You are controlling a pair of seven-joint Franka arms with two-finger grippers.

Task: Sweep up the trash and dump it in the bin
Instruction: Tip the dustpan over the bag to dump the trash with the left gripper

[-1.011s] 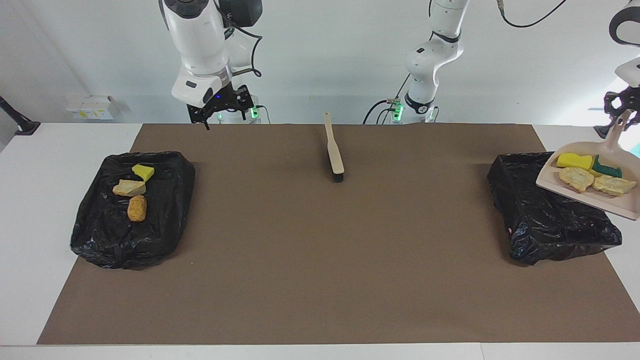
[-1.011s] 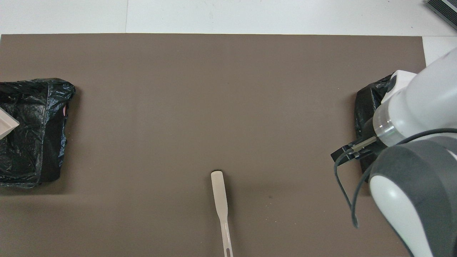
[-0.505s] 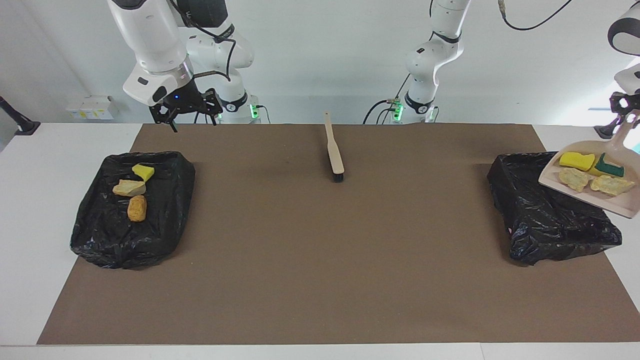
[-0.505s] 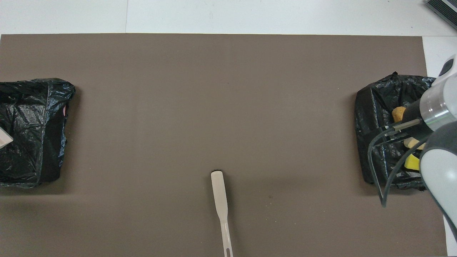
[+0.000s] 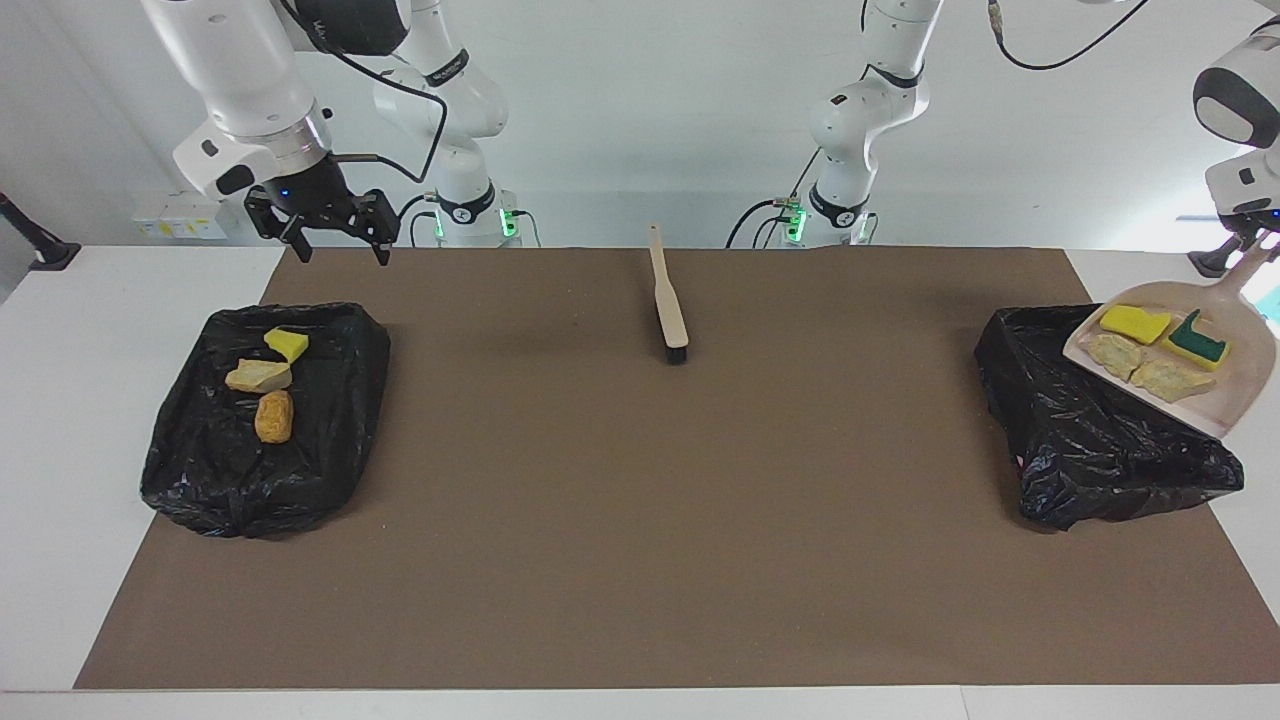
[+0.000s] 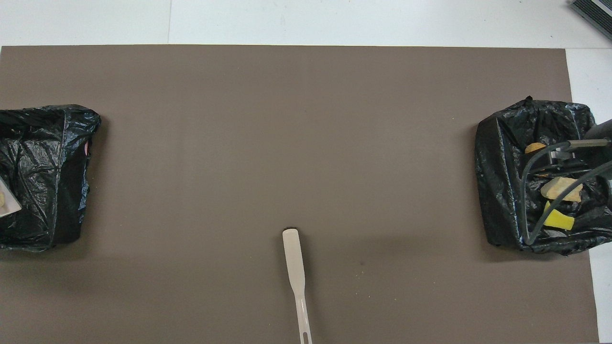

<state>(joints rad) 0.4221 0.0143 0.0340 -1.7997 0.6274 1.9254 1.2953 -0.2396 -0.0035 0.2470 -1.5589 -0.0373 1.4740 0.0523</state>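
A white wall stands at the robots' end of the white counter, and a big brown mat covers most of the counter.

There are two bins with black bags in them. The bin at the right arm's end has three bits of trash in it: a yellow chunk, a tan chunk and an orange chunk. The right hand hangs in the air over the mat's edge, near that bin. Its two fingers are spread apart and it holds nothing.

The bin at the left arm's end has a beige dustpan tipped over it. Four bits of trash lie in the pan: a yellow chunk, a yellow one with a green face and two pale ones. The left hand is up at the top of the pan's handle, at the edge of the facing view. Its fingers are closed on the handle.

A beige brush with black bristles lies on the mat between the two arms, alone. Its handle points toward the robots.
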